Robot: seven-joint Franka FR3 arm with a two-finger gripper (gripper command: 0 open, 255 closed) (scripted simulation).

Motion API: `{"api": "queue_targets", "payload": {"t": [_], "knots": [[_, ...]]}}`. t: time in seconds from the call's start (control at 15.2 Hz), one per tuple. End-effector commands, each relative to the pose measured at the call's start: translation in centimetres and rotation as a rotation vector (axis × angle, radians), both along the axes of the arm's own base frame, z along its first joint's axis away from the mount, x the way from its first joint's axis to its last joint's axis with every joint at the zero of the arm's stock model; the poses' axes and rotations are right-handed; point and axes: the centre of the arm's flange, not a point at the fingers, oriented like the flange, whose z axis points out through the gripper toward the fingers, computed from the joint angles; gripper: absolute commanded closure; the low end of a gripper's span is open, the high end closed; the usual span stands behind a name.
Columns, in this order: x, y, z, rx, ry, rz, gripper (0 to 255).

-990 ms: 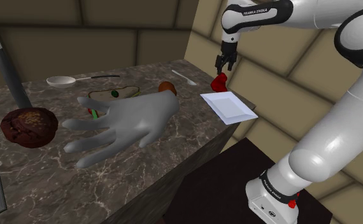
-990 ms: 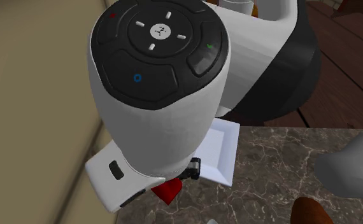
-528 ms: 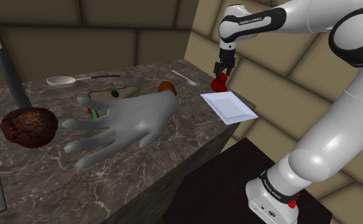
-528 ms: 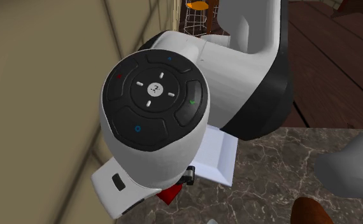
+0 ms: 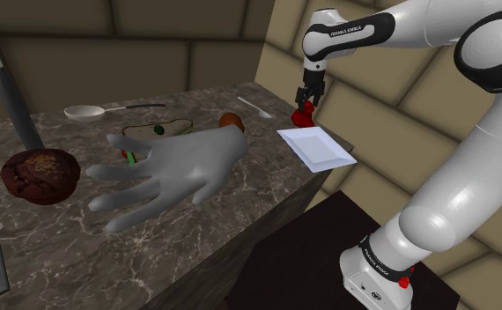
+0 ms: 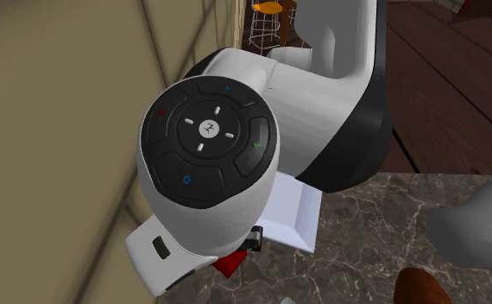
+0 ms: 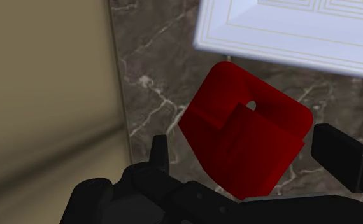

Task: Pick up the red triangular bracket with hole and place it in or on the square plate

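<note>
At table corner, shoulder view: pincer (image 5: 306, 105) down on red bracket (image 5: 304, 115), which lies on the table (image 5: 240, 198) at 11 o'clock of the white square plate (image 5: 318, 148), just beside it.
Second exterior view: arm's wrist (image 6: 210, 173) looms; bracket's corner peeks at its 6 o'clock.
Wrist view: pincer open, fingers (image 7: 160, 151) apart, holed bracket between them.

Dark marbled counter (image 5: 214, 231) bears a white square plate (image 5: 316, 147) at one end, red bracket (image 5: 303, 114) just beside it, large grey hand (image 5: 166, 172) mid-surface, pale spoon (image 5: 86, 112), brown lump (image 5: 40, 175).
</note>
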Motion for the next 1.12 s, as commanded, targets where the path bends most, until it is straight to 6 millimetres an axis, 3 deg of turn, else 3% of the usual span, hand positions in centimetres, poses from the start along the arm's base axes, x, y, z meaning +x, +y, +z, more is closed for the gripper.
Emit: {"api": "queue_targets", "payload": {"t": [0.0,0.59,1.06], "knots": [[0.0,0.0,0.0,0.0,0.0,0.0,255],[0.0,0.0,0.0,0.0,0.0,0.0,255],[0.0,0.0,3.7,0.0,0.0,0.0,255]]}}
